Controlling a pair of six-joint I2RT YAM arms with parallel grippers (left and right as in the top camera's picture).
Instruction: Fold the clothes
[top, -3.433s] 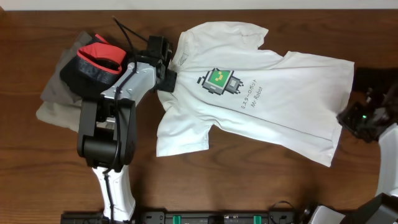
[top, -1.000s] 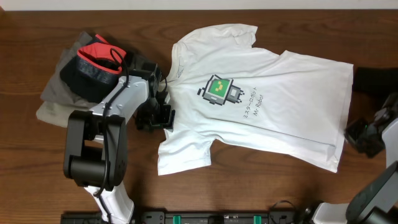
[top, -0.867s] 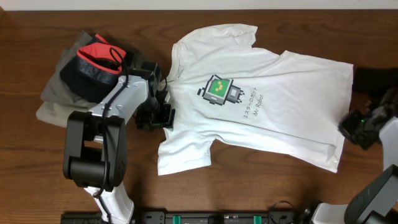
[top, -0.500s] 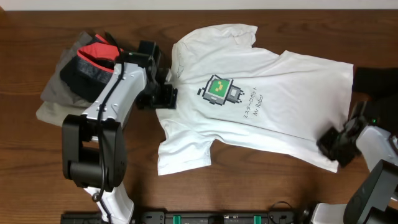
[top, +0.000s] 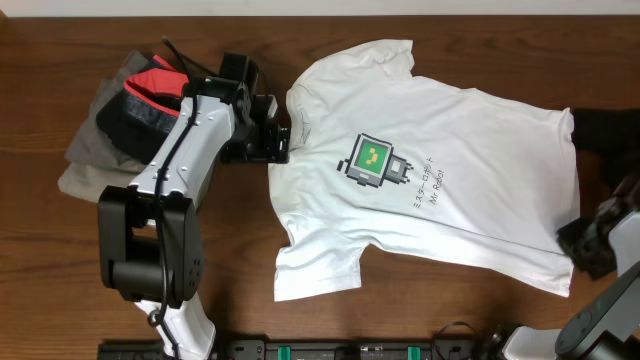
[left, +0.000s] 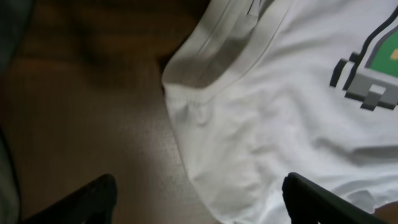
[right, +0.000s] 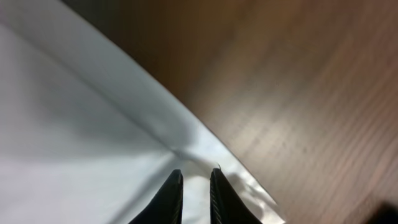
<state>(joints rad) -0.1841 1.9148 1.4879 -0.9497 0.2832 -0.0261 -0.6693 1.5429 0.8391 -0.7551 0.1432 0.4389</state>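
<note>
A large white T-shirt (top: 460, 130) lies spread print-up on the wooden table, its green-and-black square print (top: 375, 162) near the middle. My left gripper (top: 277, 141) hovers at the shirt's left shoulder beside the collar. In the left wrist view it (left: 198, 190) stands open, its fingers (left: 99, 196) wide apart over the collar band (left: 217, 56) and the shirt's edge. My right gripper (top: 585, 248) is at the hem's near right corner. In the right wrist view its jaws (right: 194, 180) stand almost together, with white hem cloth (right: 205, 149) beneath the narrow gap.
A pile of other clothes (top: 105, 125), grey, black and red, lies at the back left beside the left arm. A dark cloth (top: 605, 128) shows at the right edge. A black rail (top: 350, 350) runs along the table's front edge.
The whole T-shirt has slid to the right and slightly forward. My right gripper moved right with the hem corner. My left gripper shifted toward the collar and opened wider.
</note>
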